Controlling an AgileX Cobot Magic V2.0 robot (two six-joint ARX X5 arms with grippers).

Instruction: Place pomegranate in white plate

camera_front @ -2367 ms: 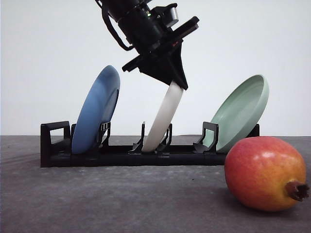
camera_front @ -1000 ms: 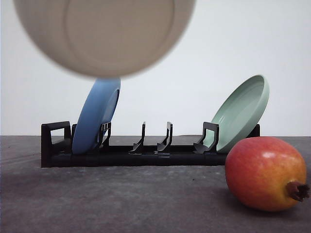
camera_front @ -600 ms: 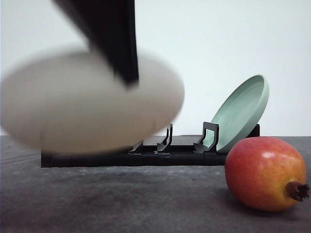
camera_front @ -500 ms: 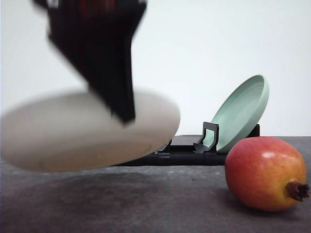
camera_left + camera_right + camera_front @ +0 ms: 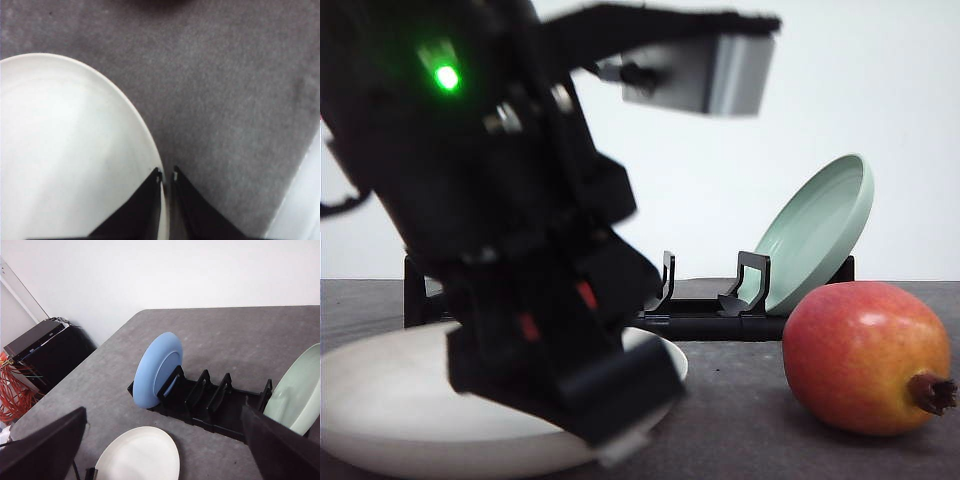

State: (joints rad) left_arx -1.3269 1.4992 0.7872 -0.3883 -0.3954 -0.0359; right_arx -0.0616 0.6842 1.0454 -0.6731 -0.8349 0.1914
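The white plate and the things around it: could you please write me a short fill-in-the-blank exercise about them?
1. The left gripper is closed on the rim of the ____ plate.
2. The pomegranate lies on the ____.
3. The rack holds a green plate and a ____ one.

Missing: white; table; blue

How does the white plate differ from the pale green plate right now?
The white plate lies flat on the table, while the green plate leans tilted in the black rack. The left gripper pinches the white plate's rim; nothing touches the green one. Both are round and shallow.
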